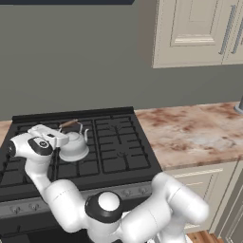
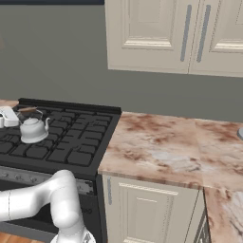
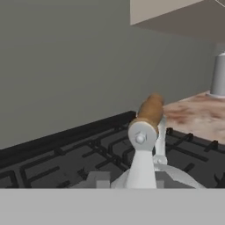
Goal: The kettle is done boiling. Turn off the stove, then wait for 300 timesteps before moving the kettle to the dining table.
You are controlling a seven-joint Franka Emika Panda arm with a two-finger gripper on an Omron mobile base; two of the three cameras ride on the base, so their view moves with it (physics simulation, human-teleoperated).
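The kettle [image 1: 74, 146] sits on the stove [image 1: 114, 152], on a grate at about the cooktop's middle in the left base view. In the right base view the kettle [image 2: 33, 129] stands at the picture's left. The gripper [image 1: 56, 137] hovers just at the kettle's left side, level with the arched handle. From the hand view the wooden bar of the handle [image 3: 150, 110] lies straight ahead and very close. Whether the fingers are spread or pinching the handle, I cannot tell; their tips are hidden.

Risks, as I judge them: the handle is thin and arched, so a grip taken off-centre could let the kettle swing or tip, spilling hot water. A lift begun too low could catch the base on the grate bars. Moving before the burner is off and the wait is served would break the task's order; the knobs [image 1: 128, 192] on the front strip lie at 6 o'clock from the kettle, well apart from the gripper.

Count: one kettle, one stove, one marbled counter [image 1: 190, 133] at 3 o'clock from the stove, one grey object [image 3: 218, 77] standing on it.
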